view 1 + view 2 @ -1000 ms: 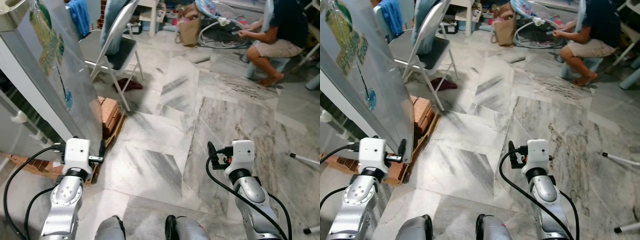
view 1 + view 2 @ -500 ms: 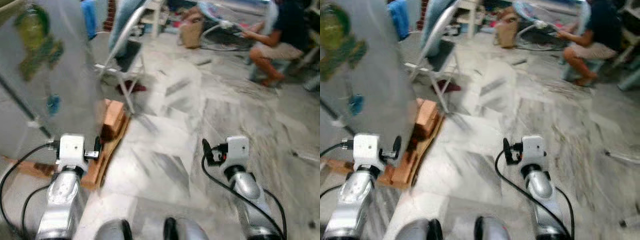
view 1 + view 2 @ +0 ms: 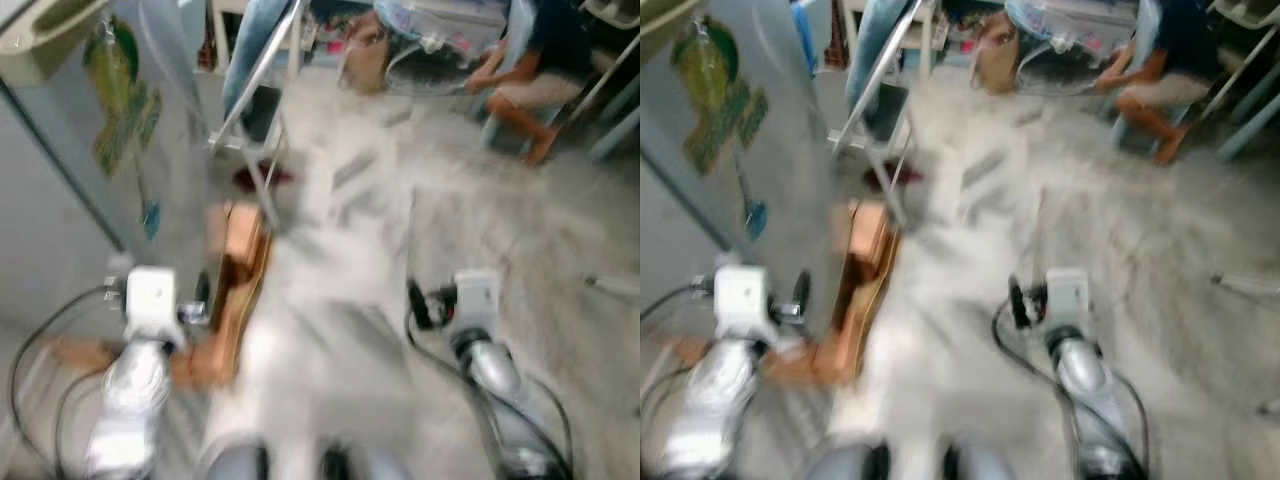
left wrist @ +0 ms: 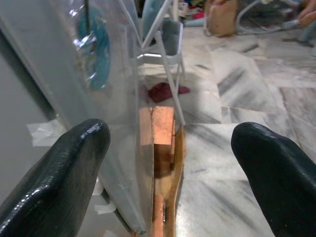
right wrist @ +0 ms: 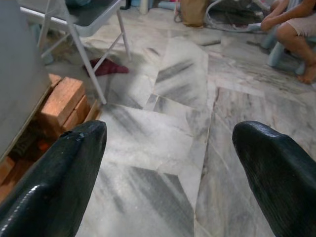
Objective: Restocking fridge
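The grey fridge (image 3: 110, 170) stands at my left, with green and blue stickers on its side; the same panel (image 4: 74, 98) runs close along my left gripper's fingers. My left gripper (image 4: 173, 148) is open and holds nothing, right beside the fridge's lower corner. My right gripper (image 5: 168, 148) is open too, hanging empty over the marble floor (image 5: 168, 98). In the head views, which are blurred by motion, both arms are held low, the left gripper (image 3: 200, 295) by the fridge and the right gripper (image 3: 418, 303) over the floor.
Bricks and wooden boards (image 3: 240, 250) prop the fridge's base. A metal folding chair (image 3: 255, 90) stands just past it, with a dark red cloth (image 4: 165, 90) underneath. A person (image 3: 530, 70) sits at the far right among clutter and a brown bag (image 5: 195, 10).
The whole picture has shifted and blurred, so the camera is moving; the fridge now takes up more of the left. Both arms keep their pose.
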{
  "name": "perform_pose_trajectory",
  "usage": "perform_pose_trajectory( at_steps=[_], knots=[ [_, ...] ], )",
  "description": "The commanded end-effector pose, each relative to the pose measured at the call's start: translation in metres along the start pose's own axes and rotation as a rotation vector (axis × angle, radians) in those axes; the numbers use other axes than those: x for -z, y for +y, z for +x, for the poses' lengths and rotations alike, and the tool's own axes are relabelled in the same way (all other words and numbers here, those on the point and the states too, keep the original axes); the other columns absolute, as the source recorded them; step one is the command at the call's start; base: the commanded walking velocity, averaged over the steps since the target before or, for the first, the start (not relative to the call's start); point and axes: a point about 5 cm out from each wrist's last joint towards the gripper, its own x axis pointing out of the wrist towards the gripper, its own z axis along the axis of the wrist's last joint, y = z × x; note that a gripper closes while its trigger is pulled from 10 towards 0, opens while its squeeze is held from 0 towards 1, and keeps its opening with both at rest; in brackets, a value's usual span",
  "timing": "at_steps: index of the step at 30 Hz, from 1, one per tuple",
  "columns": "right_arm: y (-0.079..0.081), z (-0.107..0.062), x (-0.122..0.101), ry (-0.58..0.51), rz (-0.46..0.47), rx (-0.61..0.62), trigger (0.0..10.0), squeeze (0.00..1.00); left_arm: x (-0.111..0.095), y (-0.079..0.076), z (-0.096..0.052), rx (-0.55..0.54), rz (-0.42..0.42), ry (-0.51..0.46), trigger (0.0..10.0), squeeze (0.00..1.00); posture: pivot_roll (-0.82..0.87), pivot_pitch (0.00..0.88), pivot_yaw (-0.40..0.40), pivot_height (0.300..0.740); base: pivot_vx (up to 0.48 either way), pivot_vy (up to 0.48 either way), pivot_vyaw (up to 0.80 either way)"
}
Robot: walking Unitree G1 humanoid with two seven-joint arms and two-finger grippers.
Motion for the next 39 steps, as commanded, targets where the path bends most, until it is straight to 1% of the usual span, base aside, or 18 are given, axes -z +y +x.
perform_pose_trajectory(
  at_steps=[1, 7, 9, 10, 13, 14, 16, 18, 19, 22, 23, 25, 26, 27, 29, 31, 36, 39],
  knots=[
    [-0.003, 0.0, -0.002, -0.008, -0.005, 0.015, 10.0, 0.0, -0.001, 0.004, -0.001, -0.008, 0.019, -0.005, 10.0, 0.0, 0.05, 0.12, -0.076, 0.74, 0.0, 0.0, 0.0],
    [-0.003, -0.001, -0.002, -0.006, -0.009, 0.012, 10.0, 0.0, -0.002, 0.003, 0.002, -0.011, 0.012, -0.011, 10.0, 0.0, 0.05, 0.124, -0.083, 0.74, 0.0, 0.0, 0.0],
    [-0.004, -0.001, -0.002, -0.004, -0.015, 0.006, 10.0, 0.0, -0.004, 0.001, 0.007, -0.011, 0.007, -0.015, 10.0, 0.0, 0.05, 0.126, -0.088, 0.74, 0.0, 0.0, 0.0],
    [-0.004, -0.001, -0.002, -0.004, -0.015, 0.006, 10.0, 0.0, -0.004, 0.001, 0.007, -0.011, 0.007, -0.015, 10.0, 0.0, 0.05, 0.126, -0.088, 0.74, 0.0, 0.0, 0.0],
    [-0.007, -0.007, -0.001, 0.013, -0.035, -0.009, 10.0, 0.0, -0.009, -0.001, 0.017, -0.012, -0.018, -0.031, 10.0, 0.0, 0.04, 0.132, -0.093, 0.74, 0.0, 0.0, 0.0],
    [-0.007, -0.007, -0.001, 0.013, -0.035, -0.009, 10.0, 0.0, -0.009, -0.001, 0.017, -0.012, -0.018, -0.031, 10.0, 0.0, 0.04, 0.132, -0.093, 0.74, 0.0, 0.0, 0.0],
    [-0.012, -0.014, 0.003, 0.03, -0.049, -0.01, 10.0, 0.0, -0.015, -0.002, 0.026, -0.011, -0.03, -0.05, 10.0, 0.0, 0.02, 0.136, -0.096, 0.74, 0.0, 0.0, 0.0],
    [-0.014, -0.016, 0.004, 0.035, -0.054, -0.008, 10.0, 0.0, -0.017, -0.002, 0.029, -0.011, -0.036, -0.056, 10.0, 0.0, 0.02, 0.137, -0.095, 0.74, 0.0, 0.0, 0.0],
    [-0.015, -0.018, 0.005, 0.037, -0.055, -0.004, 10.0, 0.0, -0.02, -0.002, 0.034, -0.011, -0.036, -0.064, 10.0, 0.0, 0.01, 0.143, -0.098, 0.74, 0.0, 0.0, 0.0],
    [-0.015, -0.02, 0.004, 0.038, -0.055, -0.004, 10.0, 0.0, -0.024, -0.003, 0.043, -0.014, -0.04, -0.071, 10.0, 0.0, 0.0, 0.149, -0.099, 0.74, 0.0, 0.0, 0.0],
    [-0.015, -0.02, 0.004, 0.038, -0.055, -0.004, 10.0, 0.0, -0.024, -0.003, 0.043, -0.014, -0.04, -0.071, 10.0, 0.0, 0.0, 0.149, -0.099, 0.74, 0.0, 0.0, 0.0],
    [-0.012, -0.021, 0.003, 0.039, -0.053, -0.011, 10.0, 0.0, -0.03, 0.001, 0.055, -0.054, -0.038, -0.085, 10.0, 0.0, 0.0, 0.156, -0.1, 0.74, 0.0, 0.0, 0.0],
    [-0.012, -0.021, 0.003, 0.039, -0.053, -0.011, 10.0, 0.0, -0.03, 0.001, 0.055, -0.054, -0.038, -0.085, 10.0, 0.0, 0.0, 0.156, -0.1, 0.74, 0.0, 0.0, 0.0],
    [-0.011, -0.021, 0.003, 0.041, -0.054, -0.015, 10.0, 0.0, -0.031, 0.004, 0.058, -0.081, -0.027, -0.086, 10.0, 0.0, 0.0, 0.161, -0.1, 0.74, 0.0, 0.0, 0.0],
    [-0.011, -0.023, 0.002, 0.042, -0.054, -0.017, 10.0, 0.0, -0.033, 0.008, 0.062, -0.094, -0.028, -0.088, 10.0, 0.0, 0.0, 0.166, -0.099, 0.74, 0.0, 0.0, 0.0],
    [-0.011, -0.025, 0.003, 0.047, -0.053, -0.019, 10.0, 0.0, -0.038, 0.016, 0.067, -0.137, -0.016, -0.096, 10.0, 0.0, -0.01, 0.17, -0.099, 0.74, 0.0, 0.0, 0.0],
    [-0.011, -0.027, 0.004, 0.053, -0.052, -0.02, 10.0, 0.0, -0.042, 0.022, 0.072, -0.159, -0.015, -0.105, 10.0, 0.0, -0.01, 0.17, -0.098, 0.74, 0.0, 0.0, 0.0],
    [-0.01, -0.026, 0.004, 0.056, -0.052, -0.024, 10.0, 0.0, -0.045, 0.021, 0.075, -0.158, -0.016, -0.115, 10.0, 0.0, 0.0, 0.172, -0.096, 0.74, 0.0, 0.0, 0.0]
  ],
)
